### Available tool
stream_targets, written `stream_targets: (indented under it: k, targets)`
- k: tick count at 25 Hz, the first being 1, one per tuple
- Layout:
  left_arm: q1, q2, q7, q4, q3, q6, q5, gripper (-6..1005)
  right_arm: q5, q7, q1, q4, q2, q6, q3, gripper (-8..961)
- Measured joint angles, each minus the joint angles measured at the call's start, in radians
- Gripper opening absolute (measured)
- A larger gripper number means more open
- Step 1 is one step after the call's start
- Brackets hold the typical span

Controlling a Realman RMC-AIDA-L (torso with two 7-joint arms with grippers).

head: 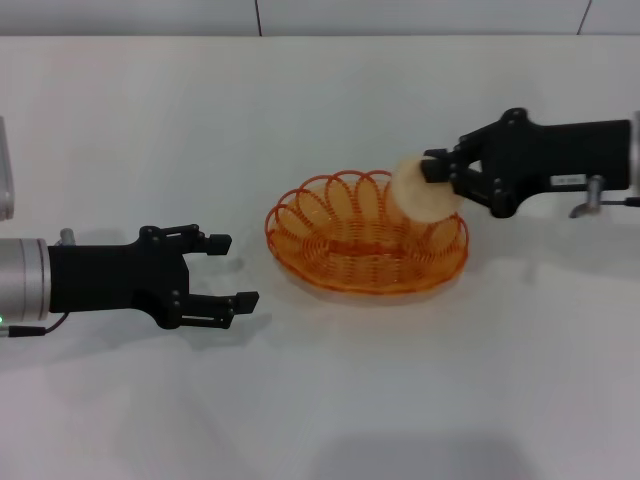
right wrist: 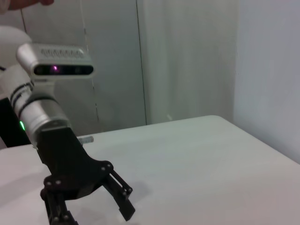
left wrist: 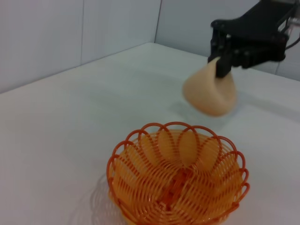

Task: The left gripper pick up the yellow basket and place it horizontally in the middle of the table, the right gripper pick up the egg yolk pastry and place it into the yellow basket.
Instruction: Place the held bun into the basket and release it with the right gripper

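Observation:
The yellow basket (head: 367, 236) lies flat in the middle of the white table (head: 320, 400), empty; it also shows in the left wrist view (left wrist: 178, 180). My right gripper (head: 437, 166) is shut on the egg yolk pastry (head: 422, 190) and holds it in the air over the basket's right rim. The left wrist view shows the pastry (left wrist: 210, 90) hanging from that gripper (left wrist: 219, 63) beyond the basket. My left gripper (head: 232, 270) is open and empty, just left of the basket and apart from it. It also shows in the right wrist view (right wrist: 117, 199).
My left wrist camera shows at the head view's far left edge. The table's far edge (head: 320, 37) meets a grey wall. Bare table lies in front of the basket and to its right.

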Motion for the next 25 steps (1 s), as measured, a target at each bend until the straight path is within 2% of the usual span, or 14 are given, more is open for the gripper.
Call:
stream_targets:
  k: [5, 12, 15, 20, 25]
  targets:
    - [0.000, -0.001, 0.003, 0.000, 0.001, 0.004, 0.004, 862, 0.063, -0.055, -0.011, 0.008, 0.000, 0.048, -0.097, 37]
    - [-0.007, -0.001, 0.004, 0.001, 0.008, 0.008, 0.004, 863, 0.110, -0.068, -0.008, 0.051, 0.000, 0.056, -0.127, 49]
    - [-0.009, -0.001, 0.005, 0.001, 0.008, 0.008, 0.005, 863, 0.110, -0.077, -0.011, 0.053, -0.003, 0.055, -0.138, 248]
    - [-0.010, -0.001, -0.003, 0.001, 0.007, 0.010, 0.001, 862, 0.113, -0.122, -0.035, 0.040, -0.007, 0.013, -0.128, 479]
    - [-0.015, 0.002, -0.010, -0.002, 0.003, 0.015, 0.001, 862, 0.103, -0.179, -0.086, 0.031, -0.027, -0.106, -0.029, 673]
